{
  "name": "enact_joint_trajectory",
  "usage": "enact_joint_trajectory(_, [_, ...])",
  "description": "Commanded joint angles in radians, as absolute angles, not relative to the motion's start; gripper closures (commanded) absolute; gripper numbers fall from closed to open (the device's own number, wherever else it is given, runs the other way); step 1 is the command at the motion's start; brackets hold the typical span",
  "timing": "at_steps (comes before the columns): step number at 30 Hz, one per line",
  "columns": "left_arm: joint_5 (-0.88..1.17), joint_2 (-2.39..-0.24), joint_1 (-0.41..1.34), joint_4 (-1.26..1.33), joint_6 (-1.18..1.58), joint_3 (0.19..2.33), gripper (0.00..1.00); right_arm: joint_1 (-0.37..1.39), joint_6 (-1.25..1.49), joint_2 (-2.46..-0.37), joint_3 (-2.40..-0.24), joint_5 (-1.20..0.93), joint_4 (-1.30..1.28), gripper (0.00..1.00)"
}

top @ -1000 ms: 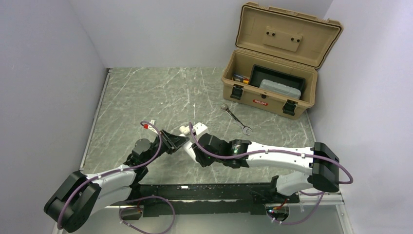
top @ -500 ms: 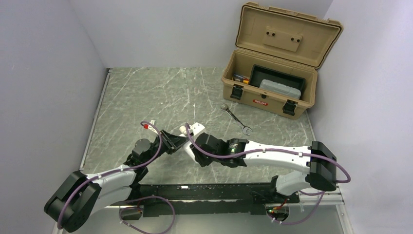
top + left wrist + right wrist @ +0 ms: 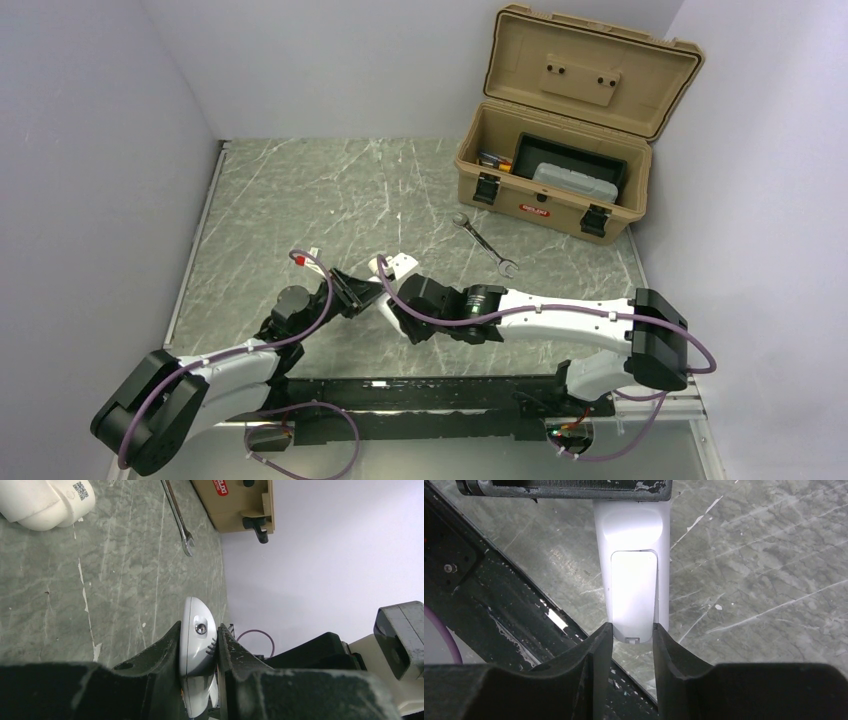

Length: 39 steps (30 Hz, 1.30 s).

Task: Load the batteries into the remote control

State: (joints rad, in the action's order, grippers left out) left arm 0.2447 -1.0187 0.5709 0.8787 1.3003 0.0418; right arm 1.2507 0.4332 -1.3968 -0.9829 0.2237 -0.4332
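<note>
My left gripper (image 3: 198,630) is shut on the remote control (image 3: 198,640), a white handset that it holds edge-on above the table. The right wrist view faces the remote control's (image 3: 631,530) back, where the oblong battery cover (image 3: 634,595) sticks out a little past the body's end. My right gripper (image 3: 633,630) has its fingertips pressed on both sides of that cover's end. From above, the left gripper (image 3: 366,289) and right gripper (image 3: 392,302) meet at the table's near middle, partly hiding the handset. The batteries are out of view.
A white pipe fitting (image 3: 402,263) lies just behind the grippers and a silver wrench (image 3: 484,243) further right. The open tan toolbox (image 3: 545,200) stands at the back right with a grey case (image 3: 575,182) inside. A black rail (image 3: 420,395) runs along the near edge.
The right arm has shifted a little to the left, its wrist closing in on the left gripper. The left arm has held still with the remote.
</note>
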Motion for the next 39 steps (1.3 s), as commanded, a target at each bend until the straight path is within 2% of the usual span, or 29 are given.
enact_joint_trajectory(1, [0.262,-1.018,0.581,0.970,1.305,0.043,1.00,1.251,0.419,-1.400,-1.026,0.255,-0.404,0.62])
enact_joint_trajectory(29, [0.273,-1.063,0.581,1.017,1.319,0.042,1.00,1.250,0.429,-1.322,-0.995,0.308,-0.333,0.43])
enact_joint_trajectory(35, [0.304,-1.068,0.581,1.065,1.322,0.044,1.00,1.237,0.462,-1.197,-0.908,0.343,-0.267,0.41])
enact_joint_trajectory(39, [0.337,-1.066,0.581,1.099,1.331,0.051,1.00,1.164,0.513,-1.055,-0.774,0.223,-0.187,0.38])
